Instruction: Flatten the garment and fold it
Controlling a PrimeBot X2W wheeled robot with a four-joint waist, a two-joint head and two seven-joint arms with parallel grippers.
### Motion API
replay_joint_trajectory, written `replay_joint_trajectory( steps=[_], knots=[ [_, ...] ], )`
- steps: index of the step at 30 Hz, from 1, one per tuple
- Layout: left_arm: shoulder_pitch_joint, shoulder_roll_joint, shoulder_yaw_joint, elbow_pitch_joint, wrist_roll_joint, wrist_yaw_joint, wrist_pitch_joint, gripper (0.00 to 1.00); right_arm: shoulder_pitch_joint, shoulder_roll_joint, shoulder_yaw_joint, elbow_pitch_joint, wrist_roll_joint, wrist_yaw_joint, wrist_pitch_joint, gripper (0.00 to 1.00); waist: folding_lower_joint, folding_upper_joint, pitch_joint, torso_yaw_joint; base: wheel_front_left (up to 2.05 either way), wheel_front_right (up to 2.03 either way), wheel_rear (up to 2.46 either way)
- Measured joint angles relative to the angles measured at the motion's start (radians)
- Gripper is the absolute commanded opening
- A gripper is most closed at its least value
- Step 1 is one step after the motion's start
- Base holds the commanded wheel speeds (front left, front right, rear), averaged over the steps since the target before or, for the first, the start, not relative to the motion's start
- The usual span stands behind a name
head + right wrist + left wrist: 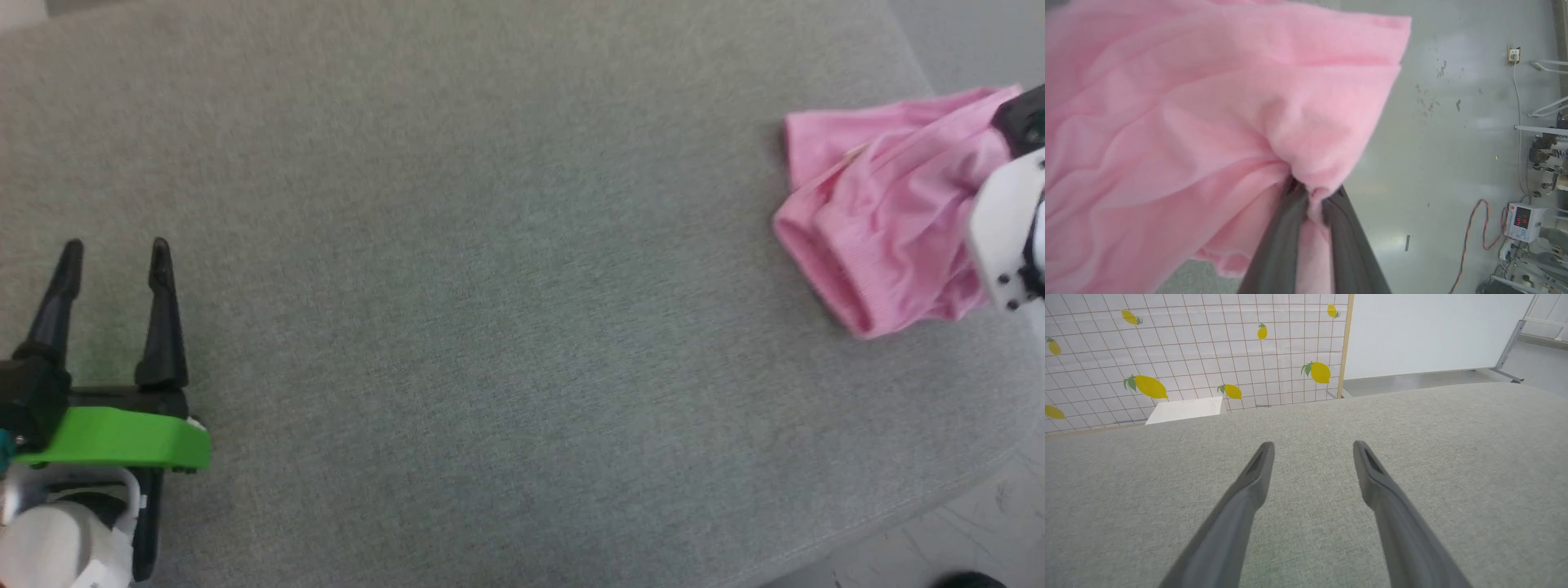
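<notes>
Head view: garment [882, 220] bunched up at far right edge of grey padded surface [490, 286], crumpled, one opening gaping toward middle. Right wrist view: right gripper [1312, 194] pinched tight on fold of pink cloth, floor visible past it. Left gripper [117, 245] spread wide, nothing in it, parked low left, well apart from garment. Progress-wise, barely started imo: not flattened, no folds made. To do: drag to middle, spread out, then fold.

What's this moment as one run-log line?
right gripper: shut on garment | left gripper: open, empty | garment: bunched, not folded
</notes>
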Motion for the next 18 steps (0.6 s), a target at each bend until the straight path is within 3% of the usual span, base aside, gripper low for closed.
replay_joint_trajectory(
  steps=[5, 6, 7, 8, 14, 18],
  knots=[
    [0.004, 0.025, 0.019, -0.044, 0.0, 0.005, 0.031, 1.0, -0.035, 0.042, -0.091, 0.062, -0.051, 0.0, -0.042, 0.0, 0.0001, 0.0, 0.072, 0.008, 0.0, 0.0, 0.0],
    [0.006, 0.028, 0.021, -0.053, 0.0, 0.005, 0.037, 1.0, -0.039, 0.052, -0.111, 0.077, -0.065, 0.0, -0.042, 0.27, 0.0, 0.0, 0.086, 0.01, 0.0, 0.0, 0.0],
    [0.008, 0.03, 0.024, -0.058, 0.0, 0.006, 0.038, 1.0, -0.041, 0.061, -0.13, 0.091, -0.077, 0.0, -0.043, 0.85, 0.0, 0.0, 0.097, 0.012, 0.0, 0.0, 0.0],
    [0.01, 0.032, 0.025, -0.062, 0.0, 0.008, 0.041, 1.0, -0.043, 0.067, -0.146, 0.099, -0.091, 0.0, -0.043, 1.0, 0.0, 0.0, 0.106, 0.014, 0.0, 0.0, 0.0],
    [0.017, 0.035, 0.022, -0.062, 0.0, 0.013, 0.044, 1.0, -0.045, 0.101, -0.288, 0.13, -0.174, 0.0, -0.043, 1.0, 0.0001, 0.0, 0.122, 0.03, 0.0, 0.0, 0.0],
    [0.022, 0.023, 0.011, -0.032, -0.001, 0.014, 0.021, 1.0, -0.051, 0.13, -0.367, 0.079, -0.164, 0.0, -0.099, 1.0, 0.0001, 0.0, 0.089, 0.037, 0.0, 0.0, 0.0]
  ],
)
